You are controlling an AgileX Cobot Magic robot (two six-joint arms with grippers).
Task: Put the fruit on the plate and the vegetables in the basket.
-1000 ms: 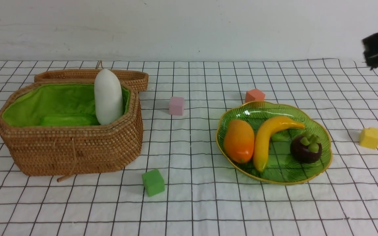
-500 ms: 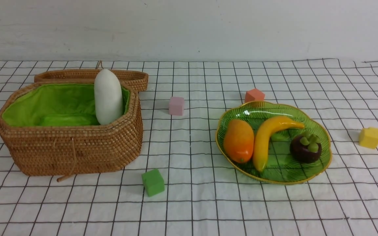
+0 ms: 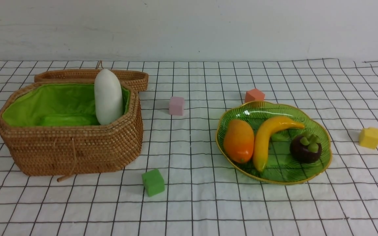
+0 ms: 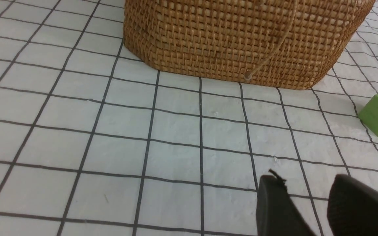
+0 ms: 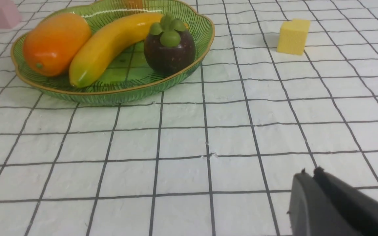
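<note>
Neither arm shows in the front view. The left gripper [image 4: 310,203] hangs low over the cloth [image 3: 189,203], fingers parted around nothing, basket [image 4: 241,39] ahead at 12 o'clock. The right gripper [image 5: 313,183] hangs low too, fingers pressed together and empty, plate [image 5: 110,95] at 11 o'clock. On it lie mango [image 3: 239,140], banana [image 3: 267,137] and mangosteen [image 3: 305,148]. Radish [image 3: 108,96] leans upright in the basket's 3 o'clock end.

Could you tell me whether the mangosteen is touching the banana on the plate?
No, the mangosteen sits apart from the banana, with bare plate between them.
</note>
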